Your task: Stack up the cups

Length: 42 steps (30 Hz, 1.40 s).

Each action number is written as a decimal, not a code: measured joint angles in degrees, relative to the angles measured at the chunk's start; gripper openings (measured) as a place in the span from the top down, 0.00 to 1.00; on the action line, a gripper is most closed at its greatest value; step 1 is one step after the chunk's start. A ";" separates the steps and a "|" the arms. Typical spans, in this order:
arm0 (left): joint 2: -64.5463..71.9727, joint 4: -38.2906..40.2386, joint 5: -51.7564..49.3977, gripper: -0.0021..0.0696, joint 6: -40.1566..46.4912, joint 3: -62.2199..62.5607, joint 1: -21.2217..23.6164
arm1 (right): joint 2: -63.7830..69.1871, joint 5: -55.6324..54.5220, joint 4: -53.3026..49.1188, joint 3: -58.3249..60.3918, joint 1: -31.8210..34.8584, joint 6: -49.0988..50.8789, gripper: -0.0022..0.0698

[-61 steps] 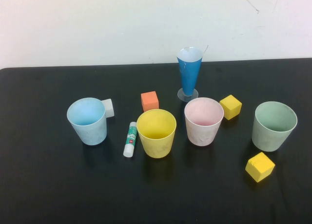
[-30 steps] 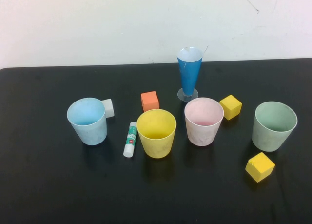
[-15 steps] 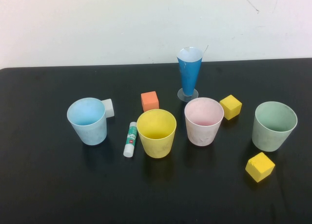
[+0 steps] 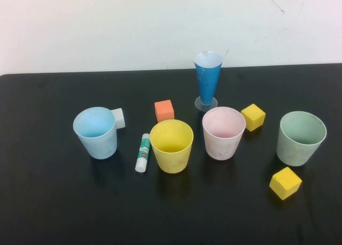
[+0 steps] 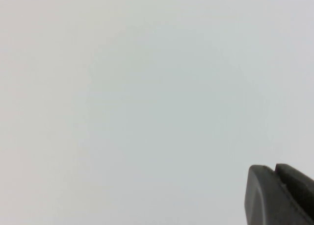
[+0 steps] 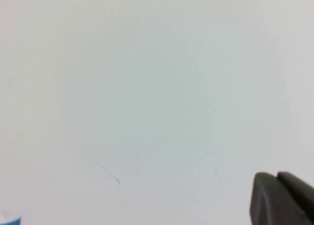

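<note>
Nothing had moved since earlier, left gripper (image 5: 279,195) and right gripper (image 6: 282,198) faced the wall, both shut and empty, blue cup (image 4: 96,132), yellow cup (image 4: 171,145), pink cup (image 4: 223,133), green cup (image 4: 300,137) stood apart across the black table (image 4: 48,202).

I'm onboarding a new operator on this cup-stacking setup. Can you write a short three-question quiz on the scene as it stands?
1. True or false: the light blue plastic tumbler is already stacked inside the yellow plastic tumbler.
2. Which lies between those two: A) white glue stick, B) orange foam cube, C) tall blue cone glass?
3. How many yellow cubes are on the black table?

Key: 1 false, both stand apart. 2 A. 3 two. The left gripper and right gripper show only in the wrist views, facing the white wall.
</note>
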<state>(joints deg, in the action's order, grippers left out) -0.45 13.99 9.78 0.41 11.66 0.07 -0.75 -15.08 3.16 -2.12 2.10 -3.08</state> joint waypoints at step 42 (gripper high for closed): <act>97.65 10.48 -53.20 0.30 25.07 63.08 0.00 | 37.17 54.03 22.78 -31.52 0.00 -53.64 0.97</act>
<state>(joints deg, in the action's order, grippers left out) 97.21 24.47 -43.42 25.48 74.74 0.07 36.42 38.95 25.94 -33.64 2.10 -56.71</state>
